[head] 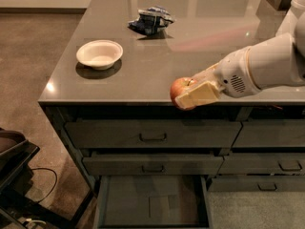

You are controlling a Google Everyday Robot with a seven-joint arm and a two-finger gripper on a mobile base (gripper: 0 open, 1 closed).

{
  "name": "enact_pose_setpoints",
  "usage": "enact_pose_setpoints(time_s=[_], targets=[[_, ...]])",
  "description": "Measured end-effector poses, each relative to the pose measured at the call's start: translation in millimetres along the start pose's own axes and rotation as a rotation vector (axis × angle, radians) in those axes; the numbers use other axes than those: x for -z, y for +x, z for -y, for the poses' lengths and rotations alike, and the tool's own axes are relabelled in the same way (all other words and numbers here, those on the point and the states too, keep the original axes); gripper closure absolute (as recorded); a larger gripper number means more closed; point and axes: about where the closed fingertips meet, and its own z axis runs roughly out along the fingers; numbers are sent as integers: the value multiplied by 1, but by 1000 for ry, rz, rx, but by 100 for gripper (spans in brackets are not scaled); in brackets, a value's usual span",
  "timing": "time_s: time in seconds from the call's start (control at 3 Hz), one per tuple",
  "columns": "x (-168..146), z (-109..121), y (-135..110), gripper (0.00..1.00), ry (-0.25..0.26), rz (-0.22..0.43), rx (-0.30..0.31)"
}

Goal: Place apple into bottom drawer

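Note:
The red apple [178,88] with yellowish patches is held in my gripper [188,93], which is shut on it. The gripper reaches in from the right on a white arm and holds the apple just past the counter's front edge, above the drawers. The bottom drawer [152,204] of the left stack is pulled open below, wide and shallow, with a dark grey floor and a paler square patch. The apple is high above it, over its right half.
A white bowl [99,54] sits on the grey counter [190,37] at the left. A crumpled blue bag [150,19] lies at the back. Two shut handled drawers [152,136] are above the open one. Another stack is at the right [271,165]. Dark equipment [14,166] stands on the floor at left.

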Motion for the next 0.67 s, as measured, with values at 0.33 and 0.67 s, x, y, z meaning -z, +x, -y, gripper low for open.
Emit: enact_pose_setpoints(time_s=[0.33,0.67], targets=[[-16,-10,31,100,-10,-9,-68],[-44,-28,89,100,8,6,-224]])
